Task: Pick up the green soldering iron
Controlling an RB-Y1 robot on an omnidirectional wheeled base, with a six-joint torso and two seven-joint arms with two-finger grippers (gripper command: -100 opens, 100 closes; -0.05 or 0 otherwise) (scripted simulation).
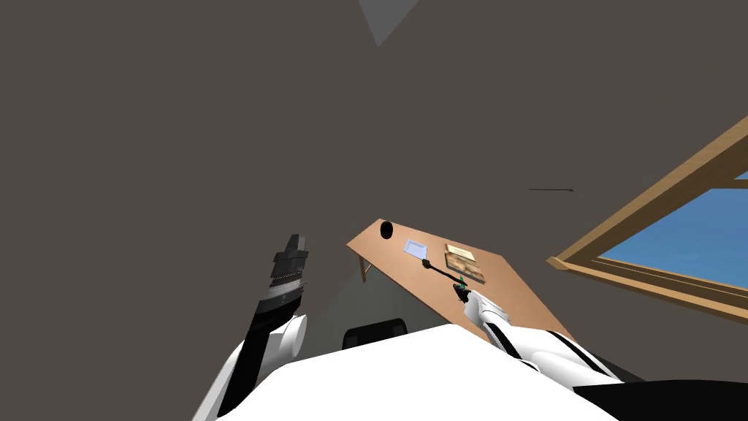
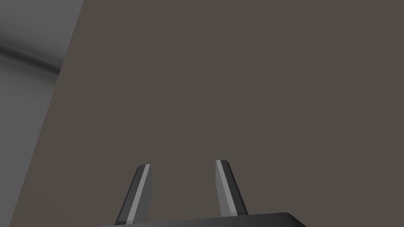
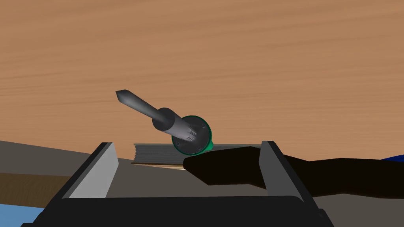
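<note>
Closest in, the right gripper (image 3: 187, 144) stood at the table's near edge with its fingers (image 3: 96, 169) spread wide and clamped on nothing. Between them lay the soldering iron (image 3: 173, 124), its grey tip slanting away and its green collar (image 3: 209, 144) about midway across the gap. Its black cord (image 3: 225, 169) ran sideways past one finger, and I could not tell whether the two touched. Just behind the iron showed the edge of a book (image 3: 158, 153), and beyond that the brown wooden table (image 3: 236, 59).

It looked to me like the end of the reach, with the grasp not yet made. The next move called for centring the fingers on the handle rather than the collar, closing firmly, then lifting straight so the tip did not swing into the book.

From the head camera the layout was plainer. A black cord (image 1: 440, 272) trailed from the iron toward a pale blue tray, and a black round object (image 1: 386, 229) sat at the far corner. That view could not settle the finger spread; the wrist view did.

Off to the other side, well away from the table, the left gripper (image 1: 292, 252) was raised, its fingers apart and empty.
</note>
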